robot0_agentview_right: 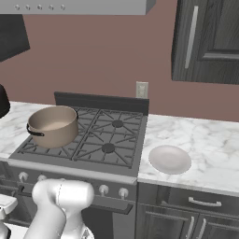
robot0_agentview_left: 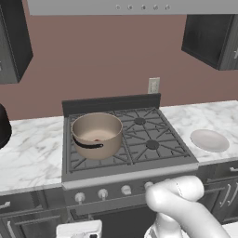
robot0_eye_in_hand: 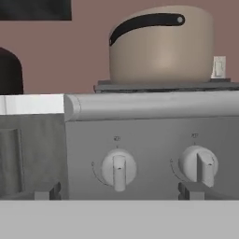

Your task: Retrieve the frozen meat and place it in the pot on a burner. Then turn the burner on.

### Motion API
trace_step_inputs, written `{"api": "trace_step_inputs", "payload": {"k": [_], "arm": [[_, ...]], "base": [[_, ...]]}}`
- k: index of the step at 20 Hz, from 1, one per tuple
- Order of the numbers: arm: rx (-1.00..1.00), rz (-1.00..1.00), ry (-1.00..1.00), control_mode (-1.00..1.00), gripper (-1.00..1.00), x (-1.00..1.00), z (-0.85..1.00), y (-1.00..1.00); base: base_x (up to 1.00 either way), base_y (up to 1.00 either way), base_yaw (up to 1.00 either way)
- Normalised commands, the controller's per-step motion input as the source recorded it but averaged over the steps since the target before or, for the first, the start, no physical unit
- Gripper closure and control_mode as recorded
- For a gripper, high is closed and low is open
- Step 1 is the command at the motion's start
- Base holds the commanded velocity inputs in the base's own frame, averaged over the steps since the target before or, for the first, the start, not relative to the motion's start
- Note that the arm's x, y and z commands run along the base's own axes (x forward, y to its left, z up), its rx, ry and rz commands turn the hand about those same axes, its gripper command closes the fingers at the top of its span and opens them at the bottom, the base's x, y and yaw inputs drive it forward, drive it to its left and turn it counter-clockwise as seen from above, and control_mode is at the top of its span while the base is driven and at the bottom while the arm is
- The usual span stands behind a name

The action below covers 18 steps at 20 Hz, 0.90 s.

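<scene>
The tan pot (robot0_agentview_left: 96, 135) with its dark handle band stands on the stove's front-left burner (robot0_agentview_left: 81, 160). The right base view shows the pot (robot0_agentview_right: 52, 125) from the other side. A small reddish speck, the frozen meat (robot0_agentview_left: 97, 139), lies on the pot's floor. My gripper (robot0_eye_in_hand: 119, 192) is open and empty, low in front of the stove's control panel. Its two dark fingertips (robot0_eye_in_hand: 48, 192) straddle the left knob (robot0_eye_in_hand: 119, 169). In the hand view the pot (robot0_eye_in_hand: 161, 45) looms above the panel's edge.
A second knob (robot0_eye_in_hand: 198, 164) sits to the right of the first; several knobs (robot0_agentview_left: 102, 193) line the stove front. A pale round plate (robot0_agentview_left: 209, 140) (robot0_agentview_right: 170, 159) rests on the marble counter right of the stove. A dark object (robot0_agentview_left: 3, 125) stands at the far left.
</scene>
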Motion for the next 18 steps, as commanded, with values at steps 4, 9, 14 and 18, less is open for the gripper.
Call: {"api": "trace_step_inputs", "payload": {"k": [4,9,14,18], "arm": [[0.0,0.0,0.01,-1.0,-1.0,0.06,-0.29,0.0],[0.0,0.0,0.02,-1.0,-1.0,0.03,-0.01,0.0],[0.0,0.0,0.01,-1.0,-1.0,0.08,-0.06,0.0],[0.0,0.0,0.11,-1.0,-1.0,0.06,-0.14,0.0]], "base": [[0.0,0.0,0.0],[0.0,0.0,0.0],[0.0,0.0,0.0],[0.0,0.0,0.0]]}}
